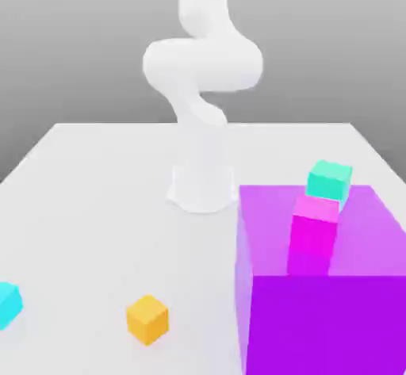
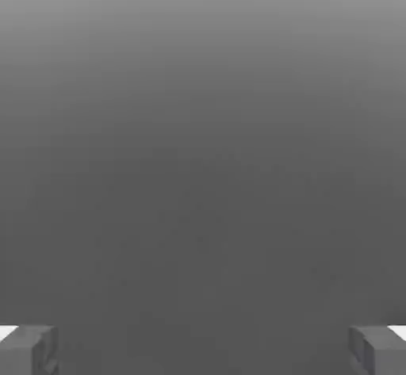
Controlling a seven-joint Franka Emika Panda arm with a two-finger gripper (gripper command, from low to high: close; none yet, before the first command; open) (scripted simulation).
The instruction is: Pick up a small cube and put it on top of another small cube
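Nearest to the exterior camera stands the big purple block (image 1: 325, 318), which takes the lower corner on the exterior view's right and is the largest thing on the white table (image 1: 95, 199). A magenta block (image 1: 313, 235) stands on its top face. On top of the purple block, near its far edge, a teal-mint cube (image 1: 330, 180) sits just behind the magenta block; whether the two are touching is not clear. Next in size is the white robot arm (image 1: 202, 96), whose base stands on the table near the middle, well behind the purple block, while its upper links bend and leave the picture at the top. Then come the small things. The orange cube (image 1: 147, 319) rests on the table in front, toward the exterior view's left of the purple block and apart from it. The small cube (image 1: 8, 304), bright cyan, lies at the exterior view's left edge, partly cut by the border, near the orange cube but not touching it. The hand view adds what the exterior view does not give: the gripper (image 2: 203, 350) with its two grey fingertips (image 2: 30, 350) standing wide apart, nothing between them, before a plain grey background.
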